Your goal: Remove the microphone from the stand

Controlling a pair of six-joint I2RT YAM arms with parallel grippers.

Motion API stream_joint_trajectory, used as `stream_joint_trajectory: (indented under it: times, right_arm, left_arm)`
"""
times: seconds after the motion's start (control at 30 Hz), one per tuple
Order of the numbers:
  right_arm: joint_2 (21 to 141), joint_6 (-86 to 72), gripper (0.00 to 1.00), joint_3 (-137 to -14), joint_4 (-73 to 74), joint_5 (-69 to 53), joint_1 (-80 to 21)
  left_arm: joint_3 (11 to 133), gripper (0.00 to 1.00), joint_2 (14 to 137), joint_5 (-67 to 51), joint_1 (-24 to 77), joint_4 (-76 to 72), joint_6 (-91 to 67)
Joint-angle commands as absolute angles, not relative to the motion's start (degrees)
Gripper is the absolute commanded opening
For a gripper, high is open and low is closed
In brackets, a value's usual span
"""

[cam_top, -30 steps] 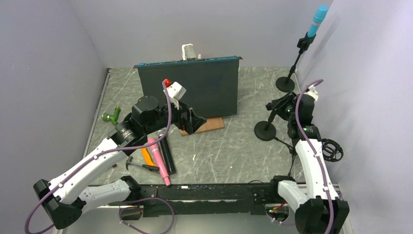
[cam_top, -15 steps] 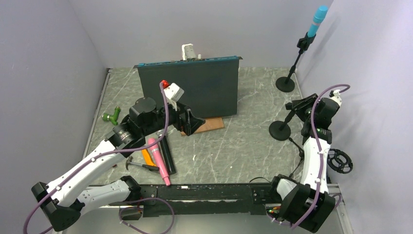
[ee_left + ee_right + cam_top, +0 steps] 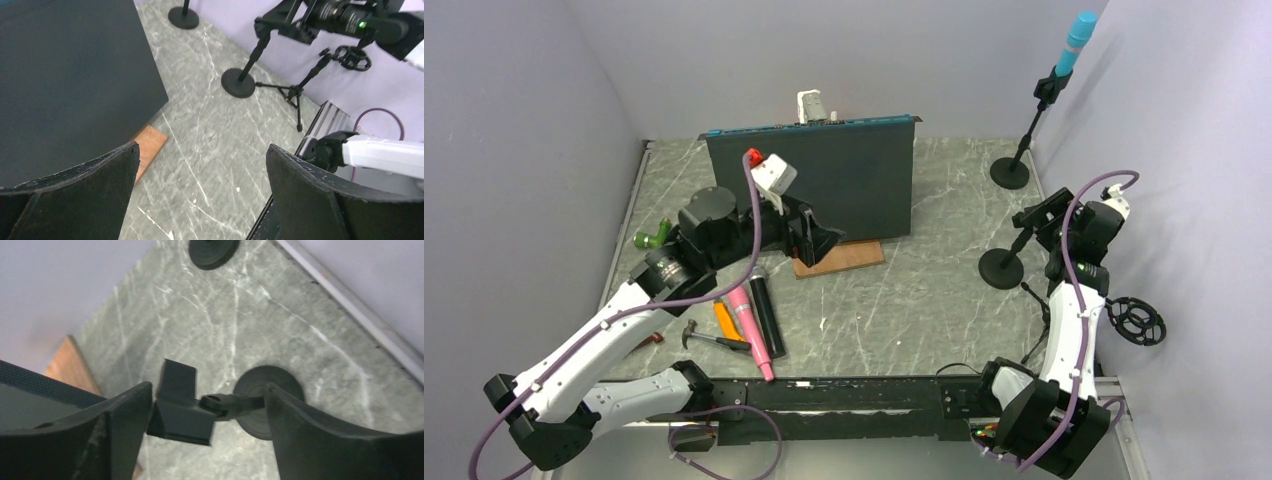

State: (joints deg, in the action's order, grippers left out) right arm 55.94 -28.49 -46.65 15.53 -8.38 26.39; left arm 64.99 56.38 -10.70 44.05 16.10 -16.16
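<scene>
A blue microphone (image 3: 1076, 42) sits high in the clip of a black stand (image 3: 1029, 130) at the back right corner, far from both grippers. Closer in stands a second stand (image 3: 1001, 268) with an empty clip (image 3: 180, 405). My right gripper (image 3: 1042, 212) is open around that clip. In the right wrist view the right gripper (image 3: 208, 386) has the clip against its left finger and the stand's round base (image 3: 255, 380) below. My left gripper (image 3: 824, 235) hovers open and empty in front of the dark board; in its wrist view the left gripper (image 3: 202, 146) has only bare floor between its fingers.
A dark upright board (image 3: 814, 185) rests on a wooden block (image 3: 854, 257) at centre back. A pink microphone (image 3: 749, 325), a black microphone (image 3: 764, 310), an orange tool (image 3: 724, 322), a hammer (image 3: 709, 338) and a green piece (image 3: 654, 236) lie at left. A small tripod with a ring mount (image 3: 1136, 320) leans by the right wall.
My right arm carried the empty stand rightward toward the wall, then its jaws spread apart round the clip. The ring mount shifted right. My left gripper drifted slightly up and back.
</scene>
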Motion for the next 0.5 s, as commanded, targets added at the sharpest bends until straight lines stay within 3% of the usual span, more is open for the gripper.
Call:
stream_joint_trajectory:
  times: [0.0,0.1,0.47]
  right_arm:
    - [55.0,-23.0,0.91,-52.2,22.1,-3.8,26.7]
    - [55.0,-21.7,1.0,-54.9,24.1,-1.5,26.7]
    - [60.8,-19.8,1.0,-66.8,23.4,2.1,22.2]
  left_arm:
    - [73.8,0.99,57.2,-11.7,43.9,16.9,-14.9]
    - [73.0,0.99,57.0,-10.2,43.9,16.3,-13.8]
    - [63.6,0.99,54.5,-5.1,43.5,14.0,-9.8]
